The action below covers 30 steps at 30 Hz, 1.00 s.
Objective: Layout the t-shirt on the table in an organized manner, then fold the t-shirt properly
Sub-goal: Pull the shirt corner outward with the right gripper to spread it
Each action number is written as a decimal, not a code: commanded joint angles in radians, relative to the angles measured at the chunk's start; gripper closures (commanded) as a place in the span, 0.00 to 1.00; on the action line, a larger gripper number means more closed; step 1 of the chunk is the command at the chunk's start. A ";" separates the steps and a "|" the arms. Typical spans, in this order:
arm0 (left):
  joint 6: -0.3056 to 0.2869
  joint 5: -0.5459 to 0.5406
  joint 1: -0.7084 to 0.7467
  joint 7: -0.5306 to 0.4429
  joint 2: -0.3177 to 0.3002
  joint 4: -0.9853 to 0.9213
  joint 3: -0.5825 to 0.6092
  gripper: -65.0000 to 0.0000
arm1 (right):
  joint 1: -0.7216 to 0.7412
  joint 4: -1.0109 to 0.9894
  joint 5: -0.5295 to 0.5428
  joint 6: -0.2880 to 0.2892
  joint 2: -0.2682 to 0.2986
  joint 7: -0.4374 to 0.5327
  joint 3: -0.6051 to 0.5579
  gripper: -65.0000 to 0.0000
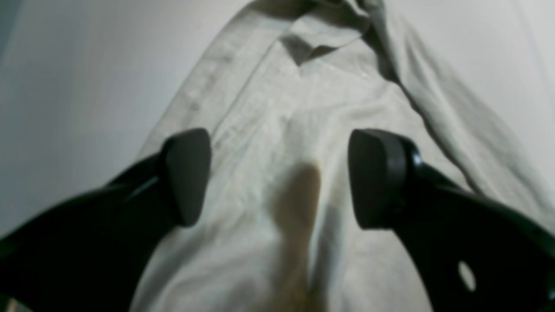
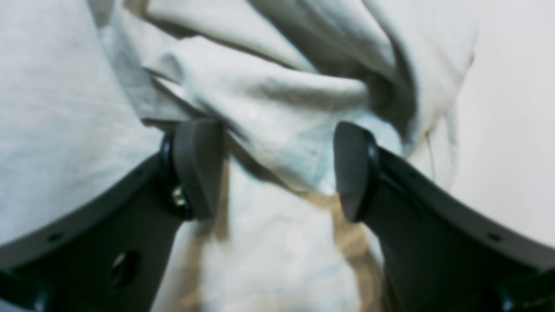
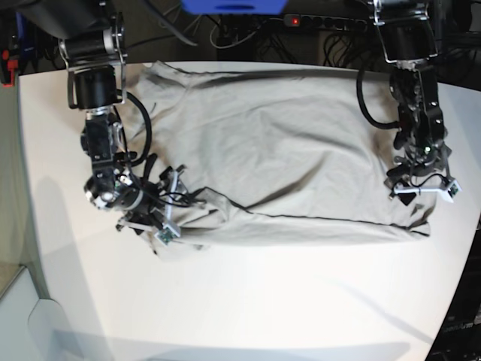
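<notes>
- One shirt (image 3: 278, 150) lies spread across the middle of one table (image 3: 248, 301), far edge near the table's back, near edge rumpled and doubled over at the right arm's corner.
- Two grippers. The right gripper (image 2: 277, 171) is spread wide, a bunched fold lying between its jaws, not pinched.
- The left gripper (image 1: 279, 177) is also spread, hovering over flat cloth at its corner, holding nothing.
- Risk: if the right jaws close here, they would likely catch several layers, so a pull would drag the bundle instead of flattening it.
- Risk: the left jaws may close on smooth cloth and slip off, or seize both layers.
</notes>
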 commanded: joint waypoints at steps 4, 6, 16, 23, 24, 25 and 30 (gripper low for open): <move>0.014 0.007 -0.021 -0.024 -0.012 0.013 -0.003 0.26 | 0.045 0.005 0.012 0.010 0.001 0.057 0.003 0.45; 0.014 0.007 -0.021 -0.024 -0.012 0.011 -0.003 0.26 | 0.049 -0.017 0.012 0.010 0.001 0.096 0.001 0.55; 0.013 0.007 -0.027 -0.024 -0.014 0.010 -0.001 0.26 | 0.190 -0.216 0.021 -0.116 0.000 0.163 0.007 1.00; 0.013 0.007 -0.021 -0.024 -0.014 0.017 -0.001 0.26 | 0.327 -0.195 0.018 -0.127 -0.020 0.220 0.004 1.00; 0.013 0.007 -0.019 -0.024 -0.014 0.019 -0.001 0.26 | 0.365 -0.215 0.017 -0.127 -0.025 0.223 0.004 1.00; 0.013 0.007 -0.010 -0.024 -0.014 0.021 -0.001 0.26 | 0.404 -0.247 0.017 -0.127 -0.026 0.224 0.004 1.00; 0.013 0.007 0.013 -0.022 -0.014 0.051 -0.003 0.26 | 0.589 -0.512 0.014 -0.130 -0.063 0.363 0.003 1.00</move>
